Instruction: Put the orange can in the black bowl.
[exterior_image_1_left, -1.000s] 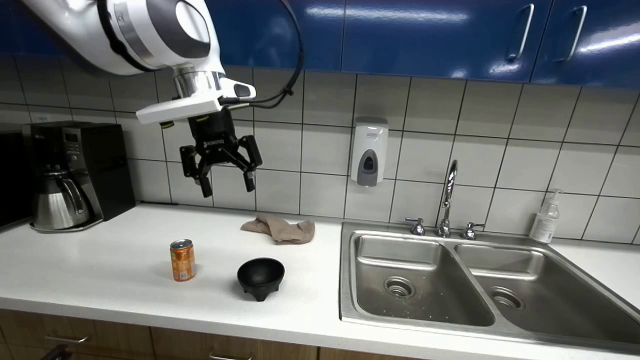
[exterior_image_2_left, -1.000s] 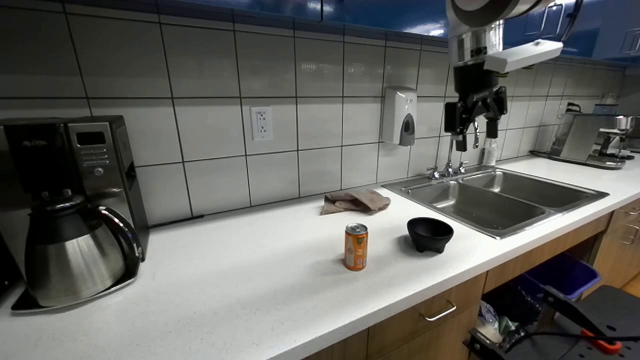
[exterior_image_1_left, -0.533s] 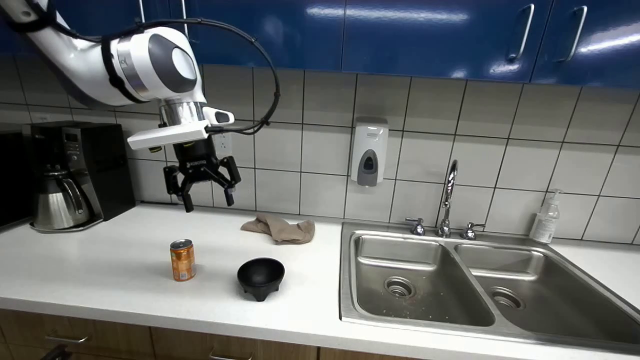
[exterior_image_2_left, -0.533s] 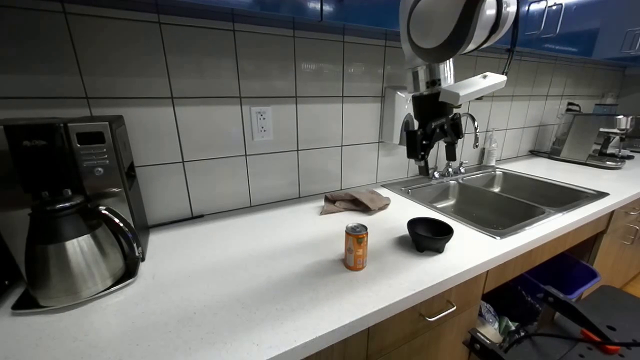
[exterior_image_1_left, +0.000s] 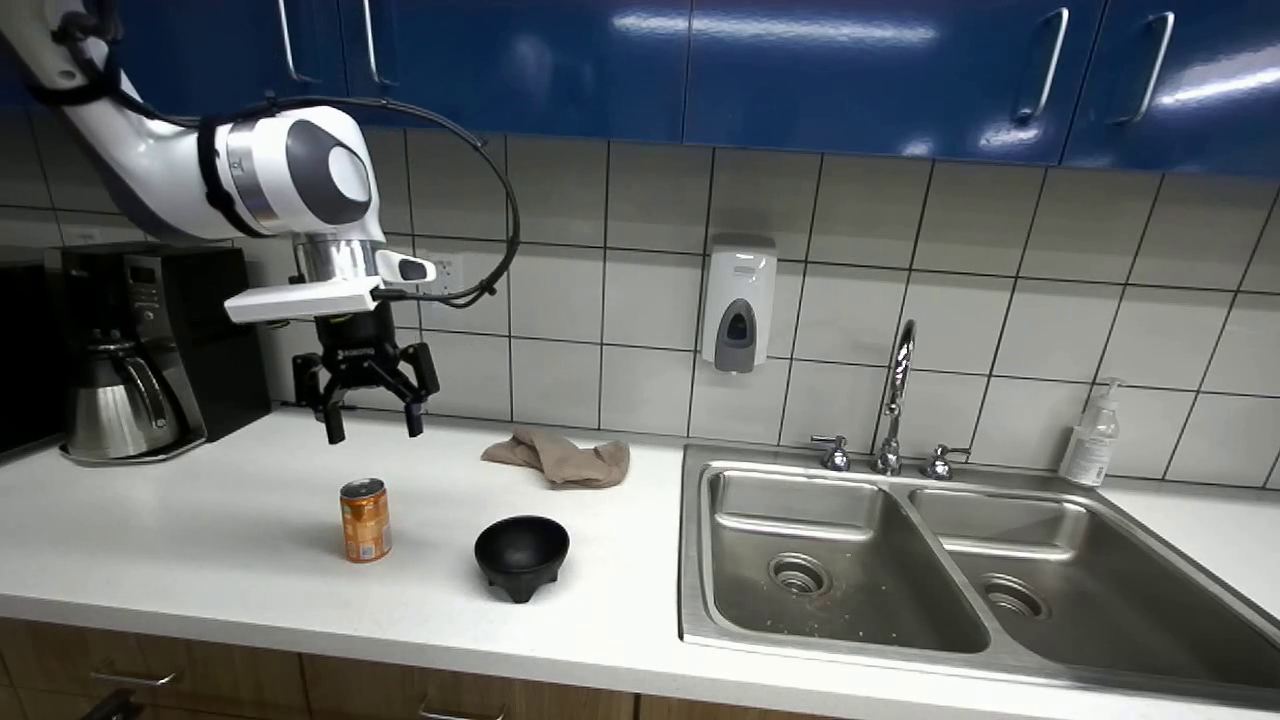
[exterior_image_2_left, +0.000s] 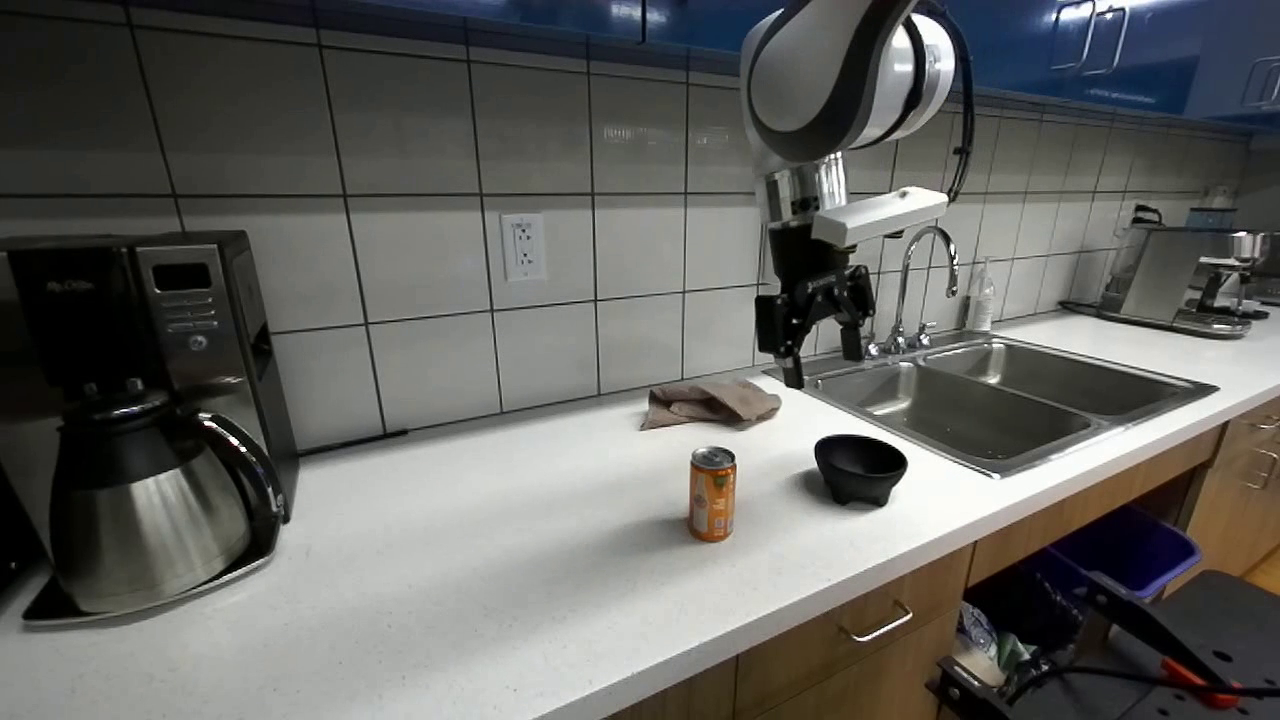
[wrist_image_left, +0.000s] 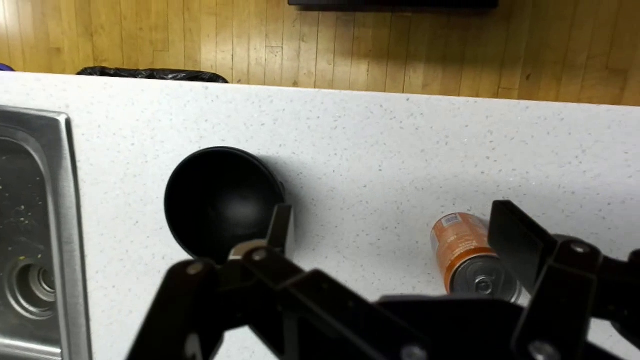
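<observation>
One cloth (exterior_image_1_left: 558, 462), one sink (exterior_image_1_left: 830, 610) near black bowl (exterior_image_1_left: 521, 578); orange can (exterior_image_1_left: 366, 522) upright, apart; hand (exterior_image_1_left: 375, 428) spread above counter (exterior_image_1_left: 240, 520).

white arm (exterior_image_1_left: 165, 180) (trimmed dark grey), black cable (exterior_image_1_left: 513, 215), angular black gripper (exterior_image_1_left: 375, 426).

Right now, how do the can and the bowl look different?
The can is orange with a silvery top, while the bowl is black. The can is taller than it is wide; the bowl is wider than it is tall. The can's top is covered; the bowl is open. The can stands flat; the bowl stands on little feet. Both are upright on the white counter.
</observation>
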